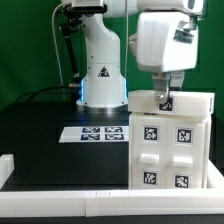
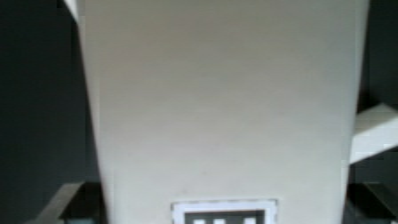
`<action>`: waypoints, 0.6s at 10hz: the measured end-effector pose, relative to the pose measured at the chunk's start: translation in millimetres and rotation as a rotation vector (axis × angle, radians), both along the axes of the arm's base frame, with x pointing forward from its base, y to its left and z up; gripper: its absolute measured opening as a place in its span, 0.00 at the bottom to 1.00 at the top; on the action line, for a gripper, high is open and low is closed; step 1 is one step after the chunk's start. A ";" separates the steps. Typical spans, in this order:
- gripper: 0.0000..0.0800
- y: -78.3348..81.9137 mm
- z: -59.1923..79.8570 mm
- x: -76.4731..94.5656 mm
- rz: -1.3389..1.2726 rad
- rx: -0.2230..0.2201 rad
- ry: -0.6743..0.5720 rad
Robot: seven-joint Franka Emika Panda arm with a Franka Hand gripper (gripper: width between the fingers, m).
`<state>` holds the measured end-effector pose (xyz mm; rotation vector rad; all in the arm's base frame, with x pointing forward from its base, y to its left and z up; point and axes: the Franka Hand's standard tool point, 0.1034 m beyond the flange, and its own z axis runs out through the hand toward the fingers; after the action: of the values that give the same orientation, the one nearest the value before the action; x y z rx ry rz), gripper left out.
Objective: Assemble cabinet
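Note:
The white cabinet [image 1: 168, 145] stands upright at the exterior view's right, with several black-and-white tags on its front. My gripper [image 1: 167, 96] reaches down from above onto its top panel [image 1: 185, 102]. In the wrist view that white panel [image 2: 214, 110] fills the space between my fingers, with a tag [image 2: 228, 213] at its near end. A grey finger [image 2: 64, 203] shows on each side, against the panel's edge. The jaws look closed on the panel's two sides.
The marker board [image 1: 95, 132] lies flat on the black table in front of the arm's white base [image 1: 102, 75]. A white rail [image 1: 60, 200] runs along the table's front edge and its left side.

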<state>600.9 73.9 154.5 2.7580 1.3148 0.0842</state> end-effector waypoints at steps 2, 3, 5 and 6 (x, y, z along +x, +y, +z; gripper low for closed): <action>0.70 0.7 -0.2 -0.7 -0.257 0.024 -0.009; 0.70 0.8 -0.4 -1.2 -0.334 0.032 -0.006; 0.70 1.6 -0.4 -1.2 -0.473 0.047 -0.012; 0.70 1.9 -0.5 -1.3 -0.531 0.053 -0.015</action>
<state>599.7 75.8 154.0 3.0352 0.5465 0.1026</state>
